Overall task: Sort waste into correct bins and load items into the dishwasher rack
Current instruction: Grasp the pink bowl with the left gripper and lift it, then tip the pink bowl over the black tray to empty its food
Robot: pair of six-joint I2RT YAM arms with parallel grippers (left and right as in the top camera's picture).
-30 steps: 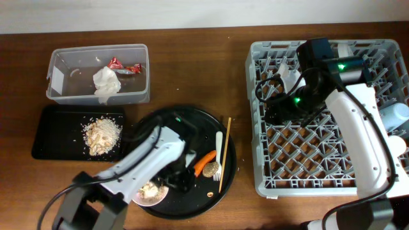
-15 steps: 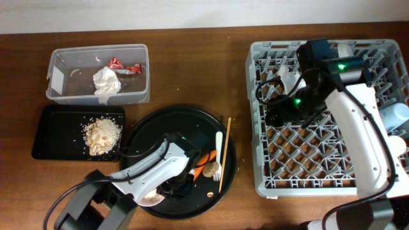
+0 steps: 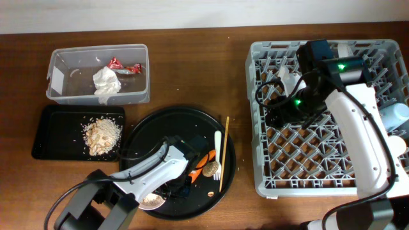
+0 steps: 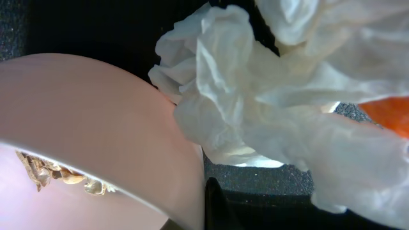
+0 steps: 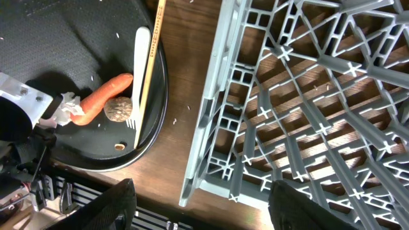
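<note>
Beside the pinkish bowl [image 4: 96, 128] lies crumpled tissue [image 4: 255, 102].

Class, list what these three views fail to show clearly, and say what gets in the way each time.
- Left gripper: overhead, its own arm covers the fingers; the left wrist view is mostly filled by the bowl and the tissue, so open or shut is unclear.
- Pinkish bowl: overhead, mostly under that arm; left wrist view cuts it at the edges.
- Carrot: cut by the left wrist view's right edge.
- Brown lump beside the fork: too small to identify.
</note>
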